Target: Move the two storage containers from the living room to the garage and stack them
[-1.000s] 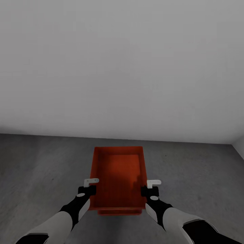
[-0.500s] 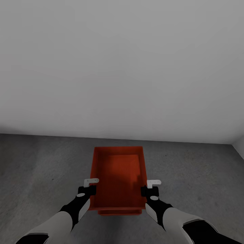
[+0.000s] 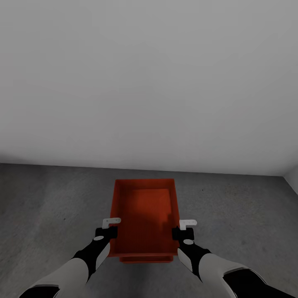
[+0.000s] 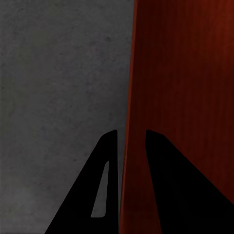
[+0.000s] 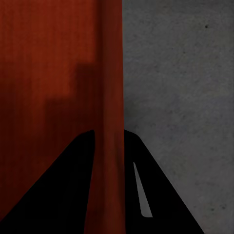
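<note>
An orange-red storage container (image 3: 145, 215) sits open side up in front of me, over the dark grey concrete floor (image 3: 49, 207). Beneath its near end the edge of a second storage container (image 3: 145, 259) peeks out; the rest is hidden. My left gripper (image 3: 111, 227) is shut on the upper bin's left wall, with one finger on each side of the rim (image 4: 127, 97). On the opposite wall my right gripper (image 3: 182, 228) is shut the same way, straddling the rim (image 5: 111, 73).
A plain pale grey wall (image 3: 149, 82) rises just beyond the bins. Concrete floor spreads to both sides, and a corner with another wall (image 3: 292, 182) shows at the far right.
The arms and bins hold nearly still. The shadow inside the upper bin looks the same near the right wall.
</note>
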